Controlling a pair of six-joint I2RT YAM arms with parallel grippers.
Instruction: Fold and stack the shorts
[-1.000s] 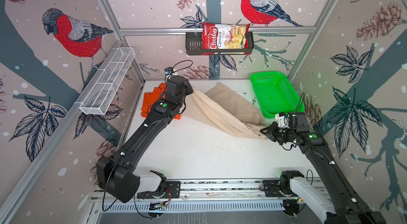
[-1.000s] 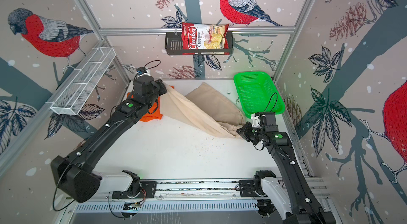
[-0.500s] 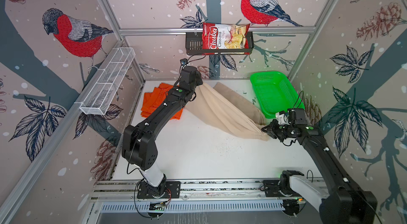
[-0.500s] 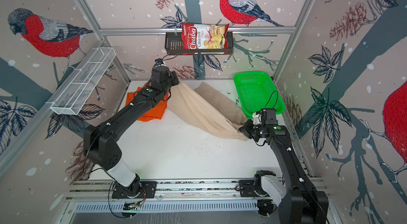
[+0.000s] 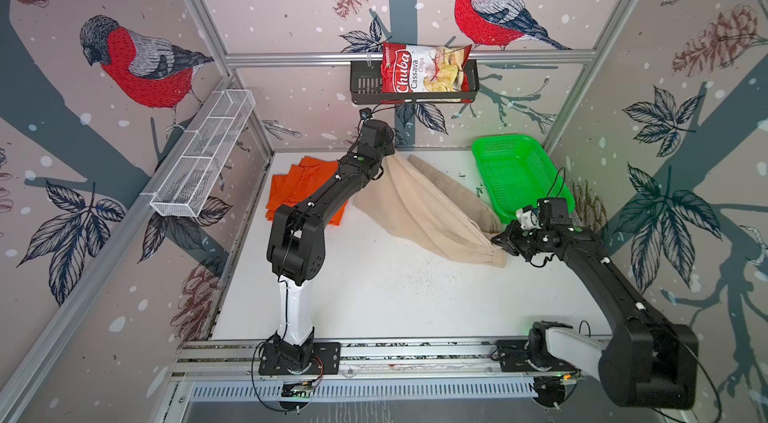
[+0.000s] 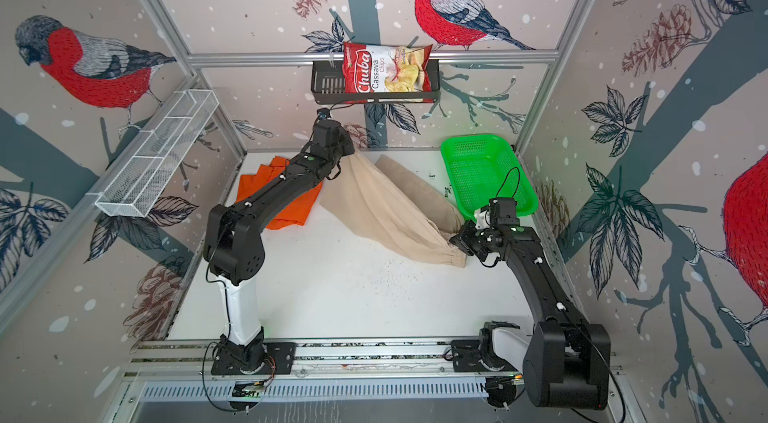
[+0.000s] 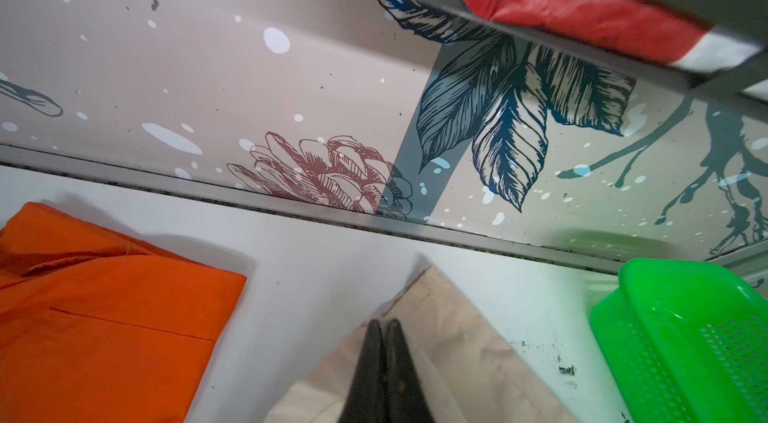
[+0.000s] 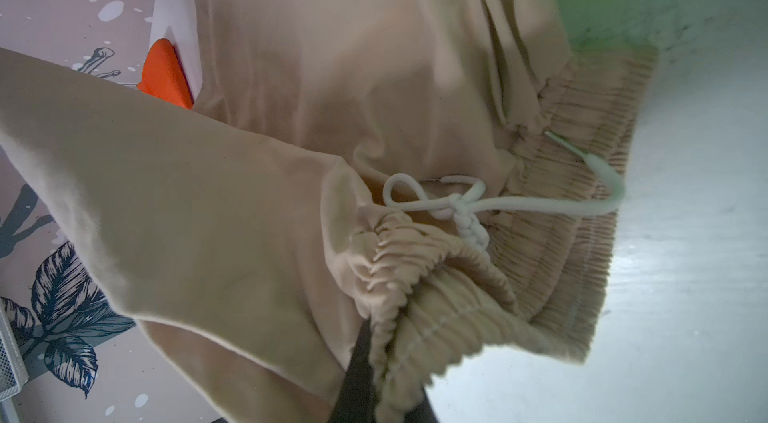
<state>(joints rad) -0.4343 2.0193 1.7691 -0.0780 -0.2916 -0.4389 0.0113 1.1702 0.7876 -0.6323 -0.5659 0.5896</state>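
Though unseen overhead, beige shorts (image 8: 266, 192) drawstring (image 8: 451, 204) knot.

**Open:** near half of desk (image 5: 395, 296), bare between the two arm bases; a strip of desk between orange shorts (image 5: 303, 188) and beige shorts (image 5: 419, 209).

**Blocked:**
- beige shorts, slung slantwise from far centre to right, pinched by left end effector (image 7: 381, 325) and right end effector (image 5: 498, 240)
- orange shorts, far left, under left arm (image 5: 324, 200)
- basket (image 5: 519, 176), far right corner
- shelf (image 5: 365, 84) with chip bag (image 5: 424, 70), jutting from far wall
- wire rack (image 5: 203, 155), left wall
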